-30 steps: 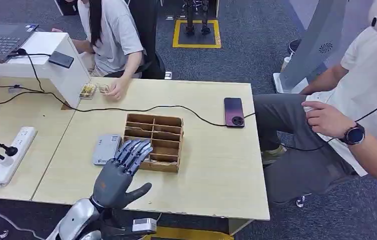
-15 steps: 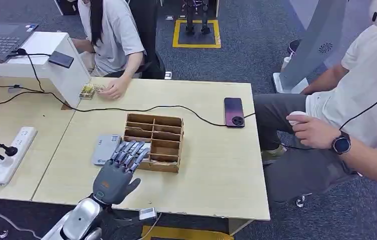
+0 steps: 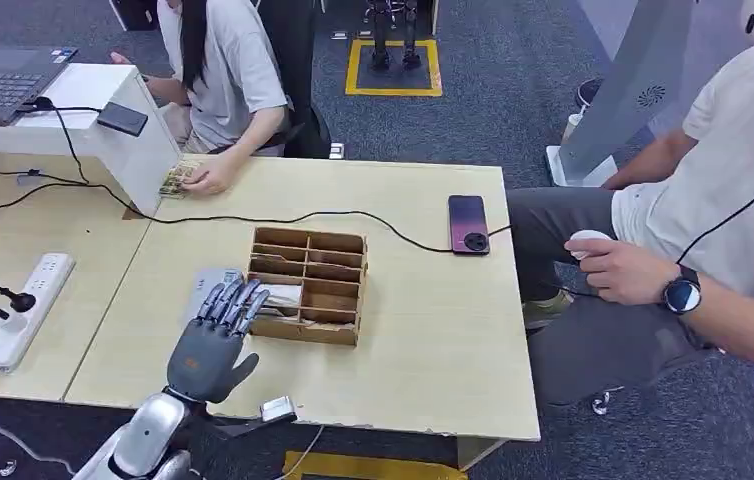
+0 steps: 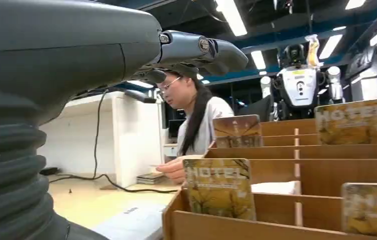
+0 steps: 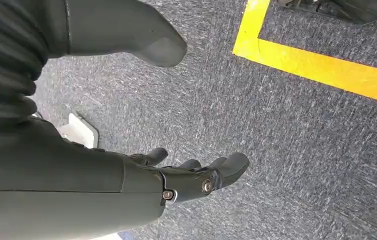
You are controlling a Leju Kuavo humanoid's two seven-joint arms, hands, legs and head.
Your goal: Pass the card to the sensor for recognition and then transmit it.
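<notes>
While two people sit at a pale wooden table [image 3: 433, 340], the robot's left hand [image 3: 215, 335] hovers in the head view with fingers spread and nothing held, its fingertips [image 3: 243, 293] over the near left corner of a wooden card rack [image 3: 310, 285]. A grey sensor box [image 3: 205, 287] lies flat on the table just beside the rack's left side, partly covered by the hand. A black cable [image 3: 283, 216] runs across the table behind the rack toward a dark phone [image 3: 467, 223] lying near the table's right edge. One seated person [image 3: 223, 70] at the far side rests a hand on a small stack of cards [image 3: 175, 180]; another person [image 3: 713, 230] sits at the right holding a white object. A white power strip [image 3: 28, 307] lies on the adjoining desk at left.

From the left wrist view, the hand's grey cover and dark fingers [image 4: 201, 50] reach above the rack's compartments, apart from them. A hotel card [image 4: 220, 187] stands upright in the nearest slot, with further cards [image 4: 236, 131] upright in slots behind and to the side.

From the right wrist view, the right hand [image 5: 186, 172] hangs over grey carpet [image 5: 296, 150] near a yellow floor line [image 5: 321, 67], fingers loosely extended, thumb apart, holding nothing.
</notes>
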